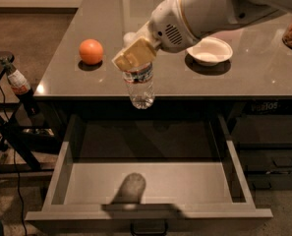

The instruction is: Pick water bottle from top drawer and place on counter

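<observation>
My gripper [134, 56] is shut on the top of the water bottle [140, 86], a small clear bottle with a thin dark-and-red label band. The bottle hangs upright in the air at the counter's front edge, above the open top drawer [150, 183]. Its cap is hidden by the tan fingers [135, 54]. The drawer is pulled out, its pale bottom holds only the shadow of the bottle. The glossy dark-grey counter [244, 77] lies behind the bottle. My white arm reaches in from the upper right.
An orange [91, 51] sits on the counter's left part. A white bowl [210, 50] sits on the counter under my arm. A dark soda bottle [18, 85] stands on a black stand at the left. Dark lower drawers [273, 156] are at the right.
</observation>
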You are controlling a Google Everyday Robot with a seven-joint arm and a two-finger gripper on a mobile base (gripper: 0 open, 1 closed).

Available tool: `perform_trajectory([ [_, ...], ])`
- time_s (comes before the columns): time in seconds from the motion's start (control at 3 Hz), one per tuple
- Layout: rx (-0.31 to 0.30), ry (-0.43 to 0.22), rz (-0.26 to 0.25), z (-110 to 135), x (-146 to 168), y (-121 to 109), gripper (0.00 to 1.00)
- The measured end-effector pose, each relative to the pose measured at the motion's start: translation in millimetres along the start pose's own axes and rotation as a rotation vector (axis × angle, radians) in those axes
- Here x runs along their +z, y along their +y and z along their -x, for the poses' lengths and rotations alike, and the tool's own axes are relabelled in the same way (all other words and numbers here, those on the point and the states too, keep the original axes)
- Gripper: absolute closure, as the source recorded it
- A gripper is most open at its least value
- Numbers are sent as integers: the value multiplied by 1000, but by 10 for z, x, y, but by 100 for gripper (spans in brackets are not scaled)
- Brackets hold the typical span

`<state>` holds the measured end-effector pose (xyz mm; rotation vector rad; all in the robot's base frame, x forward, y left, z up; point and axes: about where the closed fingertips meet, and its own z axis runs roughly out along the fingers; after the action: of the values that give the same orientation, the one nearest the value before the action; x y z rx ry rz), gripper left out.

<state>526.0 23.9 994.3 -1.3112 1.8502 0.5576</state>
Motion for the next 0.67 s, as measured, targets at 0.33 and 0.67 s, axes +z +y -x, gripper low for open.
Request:
perform_trajectory([
  [0.33, 6, -9, 1, 19, -1, -13, 100],
  [0.67, 33, -25, 4, 96, 35, -266, 100],
])
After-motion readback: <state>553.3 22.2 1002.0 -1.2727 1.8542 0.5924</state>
